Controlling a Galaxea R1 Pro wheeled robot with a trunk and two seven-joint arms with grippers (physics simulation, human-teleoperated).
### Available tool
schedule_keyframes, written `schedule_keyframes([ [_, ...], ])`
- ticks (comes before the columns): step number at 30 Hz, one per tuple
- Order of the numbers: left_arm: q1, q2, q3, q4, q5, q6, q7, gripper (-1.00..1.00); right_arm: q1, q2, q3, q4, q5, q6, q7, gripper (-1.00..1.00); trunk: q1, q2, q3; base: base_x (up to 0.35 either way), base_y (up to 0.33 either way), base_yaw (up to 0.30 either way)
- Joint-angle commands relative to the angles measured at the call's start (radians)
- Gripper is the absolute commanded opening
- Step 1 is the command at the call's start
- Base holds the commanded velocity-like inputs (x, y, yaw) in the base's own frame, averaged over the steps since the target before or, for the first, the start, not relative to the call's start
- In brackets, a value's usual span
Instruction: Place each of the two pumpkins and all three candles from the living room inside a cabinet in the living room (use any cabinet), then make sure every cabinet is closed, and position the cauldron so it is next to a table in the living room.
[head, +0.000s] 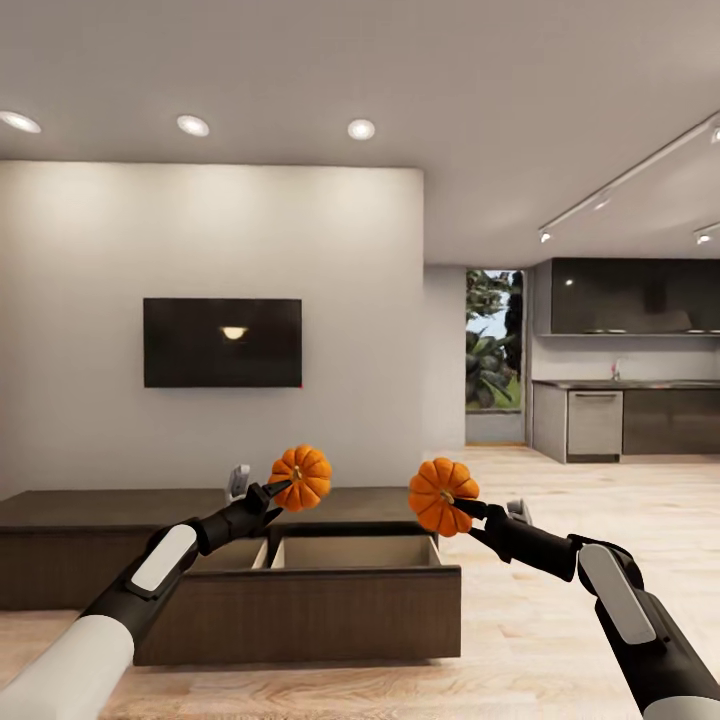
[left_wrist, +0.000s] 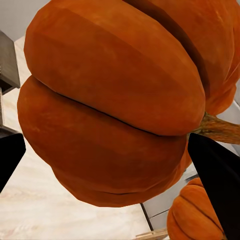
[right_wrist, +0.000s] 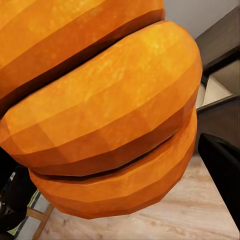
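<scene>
Left end effector (head: 282, 488) is seen closed on one pumpkin (head: 301, 477), which is held in the air above the long low dark cabinet (head: 300, 600). Right end effector (head: 462, 507) is likewise clamped on a second pumpkin (head: 443, 496), held up just past the cabinet's right end, over the pale wooden floor (head: 560, 560). Two pumpkins are counted in all, one in each end effector, apart from each other and at nearly the same height. In the left wrist view the held pumpkin (left_wrist: 115, 110) is seen close up between dark fingers (left_wrist: 217, 180), and part of the other pumpkin (left_wrist: 192, 217) is seen beyond it. In the right wrist view the second pumpkin (right_wrist: 100, 110) is seen with one dark finger (right_wrist: 222, 170) beside it. Two drawers (head: 350, 553) of the cabinet are seen pulled out, their pale insides exposed below the pumpkins. One black screen (head: 222, 342) is mounted on the white wall above the cabinet. Three round ceiling lights (head: 193, 125) are counted. A kitchen worktop (head: 625, 384) is seen far off at the right.
</scene>
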Motion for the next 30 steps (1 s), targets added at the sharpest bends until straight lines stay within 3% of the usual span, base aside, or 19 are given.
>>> schedule_keyframes([
  [1,-0.001,0.001,-0.003,0.000,0.006,0.001,-0.002,-1.00,-0.001,0.000,-0.002,0.000,0.003,0.006,0.006,-1.00,0.000,-0.001,-0.003,0.000,0.000,0.000],
  [8,-0.001,0.001,-0.003,0.000,0.006,0.001,-0.002,-1.00,-0.001,0.000,-0.002,0.002,0.003,0.006,0.006,-1.00,0.000,-0.001,-0.015,0.000,0.000,0.000],
  [25,-0.001,0.001,-0.003,0.000,0.006,0.001,-0.002,-1.00,-0.001,0.000,-0.001,0.002,0.004,0.007,0.006,-1.00,-0.065,0.118,0.010,0.000,0.000,0.000],
  [30,-0.001,0.001,-0.002,0.000,0.006,0.001,-0.003,-1.00,-0.001,0.000,-0.001,0.002,0.004,0.007,0.006,-1.00,-0.065,0.118,0.002,0.000,0.000,0.000],
])
